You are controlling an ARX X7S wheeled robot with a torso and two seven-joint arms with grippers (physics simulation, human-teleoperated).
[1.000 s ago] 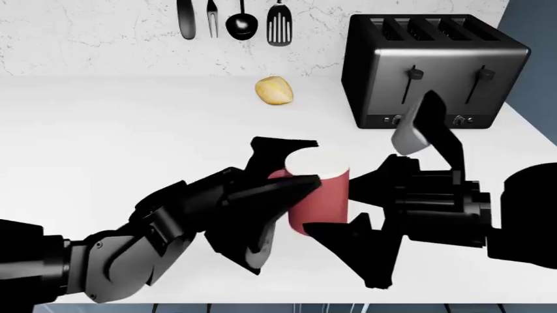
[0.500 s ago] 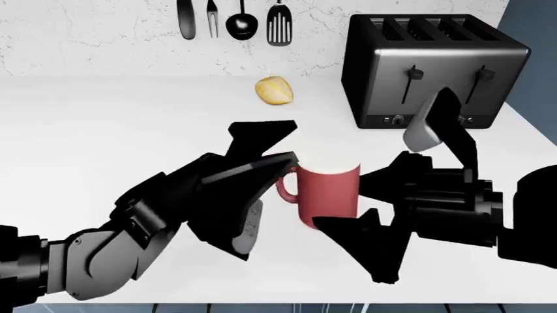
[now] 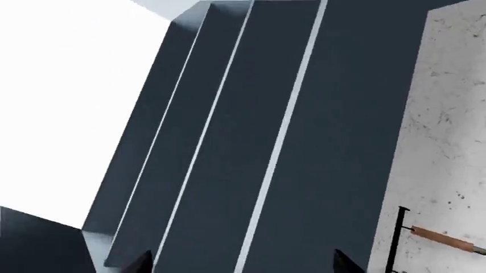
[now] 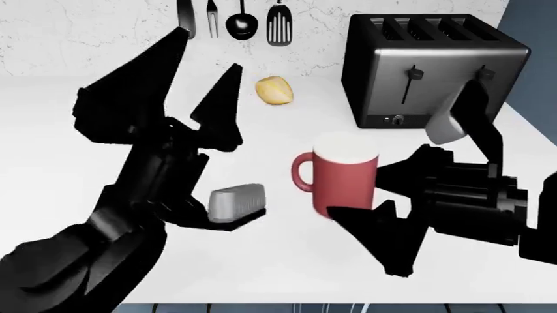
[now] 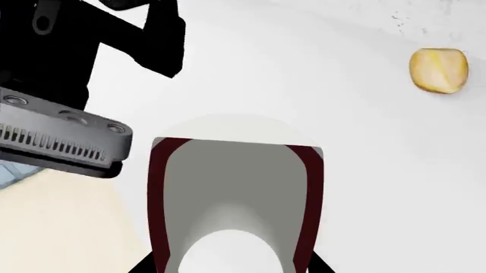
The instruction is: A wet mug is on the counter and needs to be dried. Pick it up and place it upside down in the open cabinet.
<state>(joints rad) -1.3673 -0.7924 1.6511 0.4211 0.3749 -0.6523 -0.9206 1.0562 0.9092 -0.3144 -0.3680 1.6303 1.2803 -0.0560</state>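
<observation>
The red mug [image 4: 344,179] with a white rim stands upright over the white counter [image 4: 52,130], its handle toward my left arm. I cannot tell whether it rests on the counter. My right gripper [image 4: 357,192] is shut on the mug, with one finger on each side. In the right wrist view the mug [image 5: 235,193] fills the space between the fingertips of the right gripper [image 5: 231,267], its white inside facing the camera. My left gripper [image 4: 206,52] is open, empty and raised, pointing up. In the left wrist view the left gripper [image 3: 243,267] shows only two fingertips. No open cabinet is recognisable.
A black toaster [image 4: 431,65] stands at the back right. A yellow lemon-like lump [image 4: 274,90] lies behind the mug and also shows in the right wrist view [image 5: 438,70]. Utensils [image 4: 239,19] hang on the marble wall. Dark blue panels [image 3: 304,142] fill the left wrist view.
My left gripper has let go of the mug, opened, and swung up and to the left. The mug has shifted a little to the right in the right gripper.
</observation>
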